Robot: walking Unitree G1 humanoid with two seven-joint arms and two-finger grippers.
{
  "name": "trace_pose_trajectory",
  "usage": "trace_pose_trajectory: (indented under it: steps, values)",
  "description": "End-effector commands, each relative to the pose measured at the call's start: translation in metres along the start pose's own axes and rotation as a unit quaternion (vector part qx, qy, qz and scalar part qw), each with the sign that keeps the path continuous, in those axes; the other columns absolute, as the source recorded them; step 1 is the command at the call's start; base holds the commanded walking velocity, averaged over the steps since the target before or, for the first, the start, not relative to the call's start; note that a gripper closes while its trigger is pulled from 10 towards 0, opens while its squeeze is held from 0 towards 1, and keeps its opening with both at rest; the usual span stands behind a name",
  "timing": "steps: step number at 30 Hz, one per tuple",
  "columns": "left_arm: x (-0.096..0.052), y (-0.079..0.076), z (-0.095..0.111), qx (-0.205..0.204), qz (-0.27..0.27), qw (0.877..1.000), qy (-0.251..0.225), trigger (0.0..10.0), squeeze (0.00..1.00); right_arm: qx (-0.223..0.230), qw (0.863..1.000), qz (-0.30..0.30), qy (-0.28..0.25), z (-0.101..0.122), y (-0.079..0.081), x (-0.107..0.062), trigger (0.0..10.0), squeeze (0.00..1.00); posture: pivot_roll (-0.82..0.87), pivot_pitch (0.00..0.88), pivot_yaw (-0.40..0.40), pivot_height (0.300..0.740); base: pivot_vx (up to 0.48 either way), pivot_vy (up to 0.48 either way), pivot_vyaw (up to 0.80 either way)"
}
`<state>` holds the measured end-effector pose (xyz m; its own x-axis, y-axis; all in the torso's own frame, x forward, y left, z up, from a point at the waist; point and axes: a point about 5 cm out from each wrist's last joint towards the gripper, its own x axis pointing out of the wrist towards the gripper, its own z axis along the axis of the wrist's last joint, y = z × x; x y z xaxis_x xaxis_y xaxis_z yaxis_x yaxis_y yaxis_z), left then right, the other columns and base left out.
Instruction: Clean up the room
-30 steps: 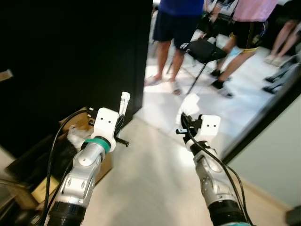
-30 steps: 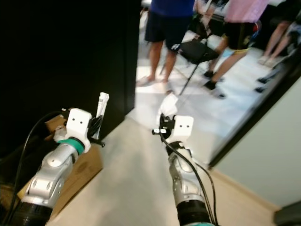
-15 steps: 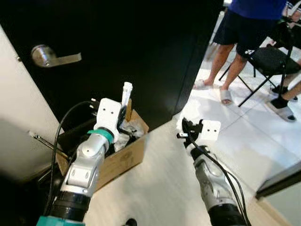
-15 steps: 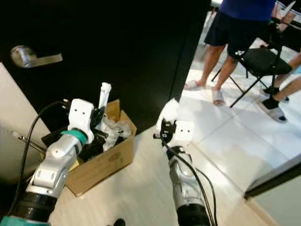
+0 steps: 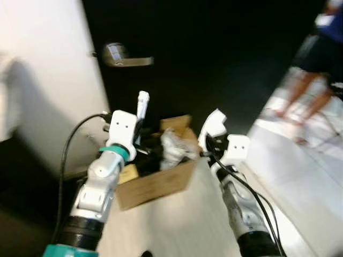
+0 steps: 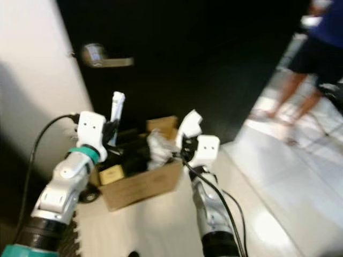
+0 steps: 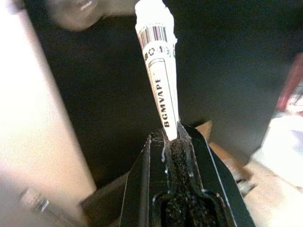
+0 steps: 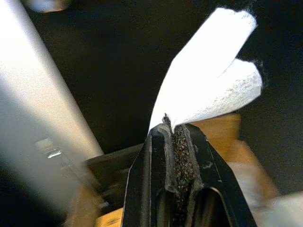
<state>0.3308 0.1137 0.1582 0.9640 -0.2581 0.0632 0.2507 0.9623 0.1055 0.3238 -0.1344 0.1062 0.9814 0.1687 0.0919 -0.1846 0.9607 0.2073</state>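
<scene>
Cardboard box (image 5: 158, 184) sits on the floor (image 5: 182, 230) at the foot of the black door (image 5: 214, 69), stuffed with crumpled white paper (image 5: 172, 147) and dark items. Left tool (image 7: 171, 137) clamped on a white printed tube (image 7: 158, 71), held upright above the box's left end. Right tool (image 8: 175, 130) pinched tight on a folded white tissue (image 8: 213, 90), raised just over the box's right edge. Door handle (image 5: 126, 55) up left, beside the white wall (image 5: 48, 80). A person's legs (image 5: 305, 80) stand on the tiled floor far right. Head views blurred.
</scene>
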Motion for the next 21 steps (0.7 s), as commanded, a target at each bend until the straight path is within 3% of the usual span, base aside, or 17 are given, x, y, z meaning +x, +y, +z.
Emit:
trace_pose_trajectory:
  steps: [1, 4, 21]
  values:
    - [0.0005, -0.0047, -0.0019, 0.002, -0.009, 1.0, 0.002, 10.0, 0.0, -0.002, 1.0, -0.01, 0.005, -0.0024, -0.0055, -0.0031, 10.0, 0.0, 0.05, 0.0, 0.009, 0.74, 0.0, 0.0, 0.77]
    - [0.0009, -0.0062, -0.002, 0.006, -0.013, 1.0, -0.002, 10.0, 0.0, 0.009, 1.0, -0.006, 0.001, -0.0015, -0.0042, -0.0033, 10.0, 0.0, 0.05, 0.0, 0.008, 0.74, 0.397, 0.0, 0.64]
    - [0.0018, -0.009, -0.0024, 0.005, -0.017, 1.0, -0.004, 10.0, 0.0, 0.016, 1.0, -0.02, 0.006, -0.0059, -0.0088, -0.0061, 10.0, 0.0, 0.05, 0.0, 0.012, 0.74, 0.445, 0.0, 0.0]
